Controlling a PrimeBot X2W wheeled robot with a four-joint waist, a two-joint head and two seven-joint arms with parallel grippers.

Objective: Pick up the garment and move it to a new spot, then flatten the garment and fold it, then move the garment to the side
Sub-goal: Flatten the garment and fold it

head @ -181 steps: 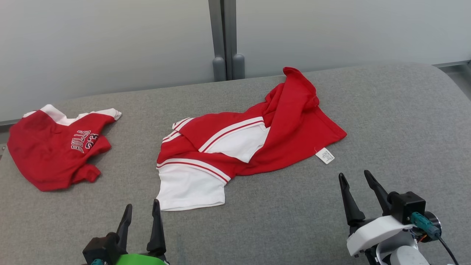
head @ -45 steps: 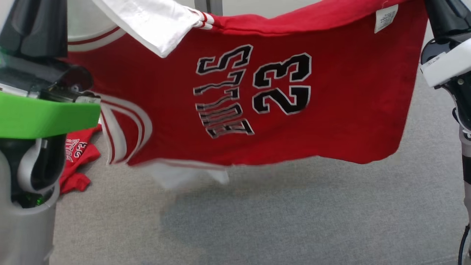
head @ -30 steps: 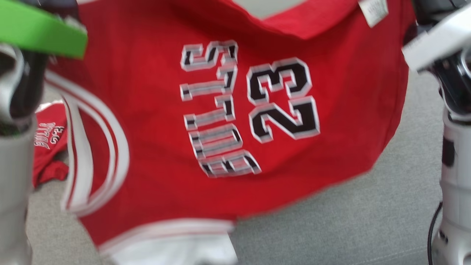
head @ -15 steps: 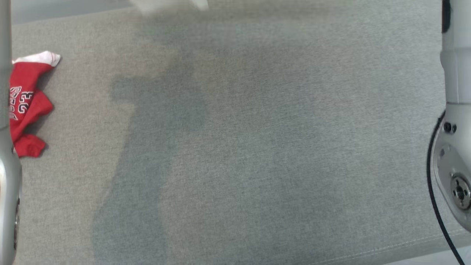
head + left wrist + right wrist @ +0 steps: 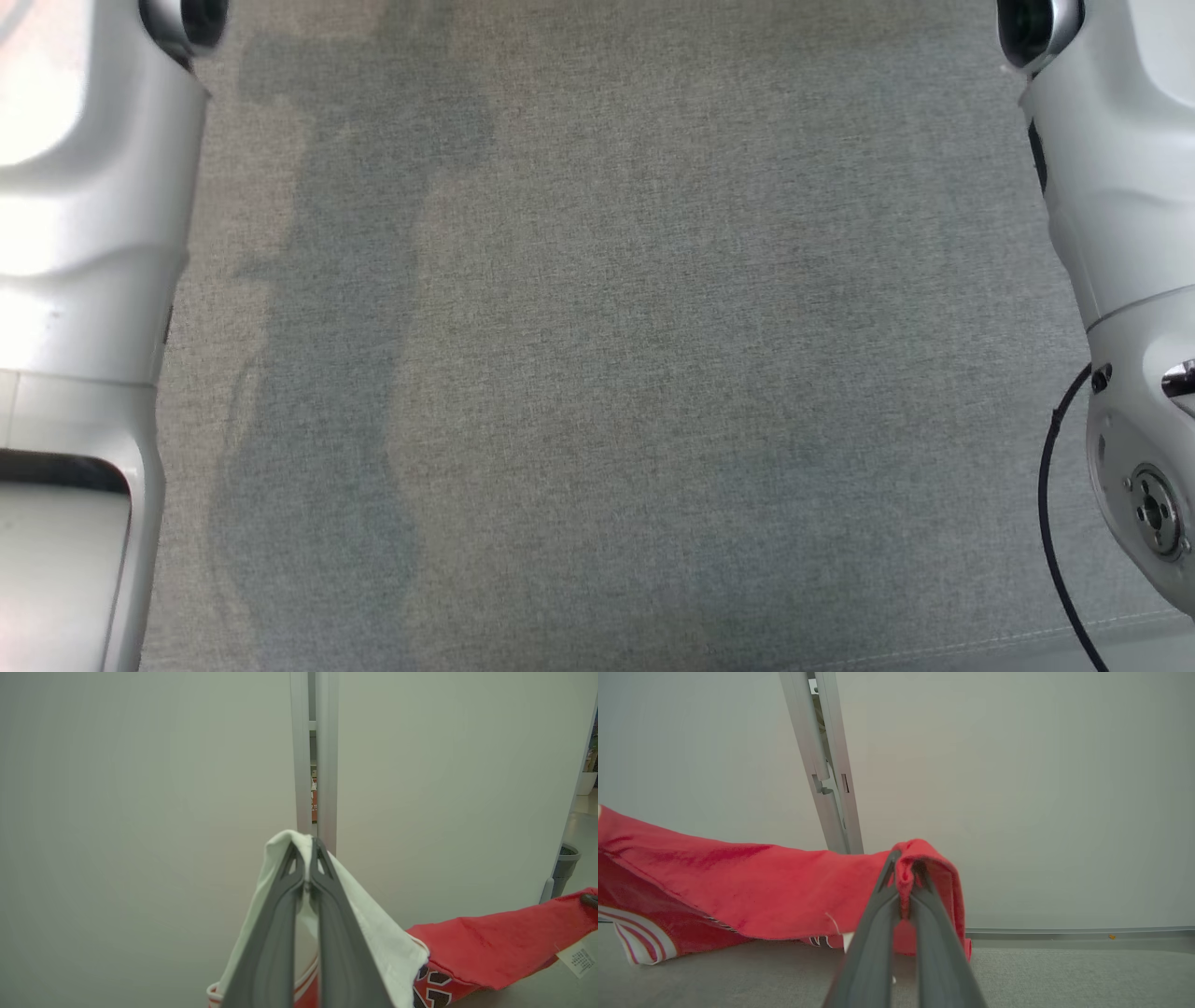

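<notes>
The garment [image 5: 490, 947] is a red jersey with white sleeves and black lettering, stretched in the air between my two grippers. In the left wrist view my left gripper [image 5: 307, 851] is shut on a white sleeve corner of the garment, which drapes over both fingers. In the right wrist view my right gripper [image 5: 906, 863] is shut on a red corner of the garment [image 5: 752, 891], whose cloth hangs away to the left above the grey surface. The head view holds my two pale forearms, the left forearm [image 5: 84, 233] and the right forearm [image 5: 1111, 187].
A grey fabric surface [image 5: 607, 373] lies below, carrying a broad shadow. A pale wall [image 5: 140, 812] with a vertical metal post [image 5: 313, 756] stands beyond the garment. A dark bin [image 5: 565, 863] stands at the far right of the left wrist view.
The head camera has tilted further down: the hanging garment and the second red garment have left its picture, and both forearms now stand large at its sides.
</notes>
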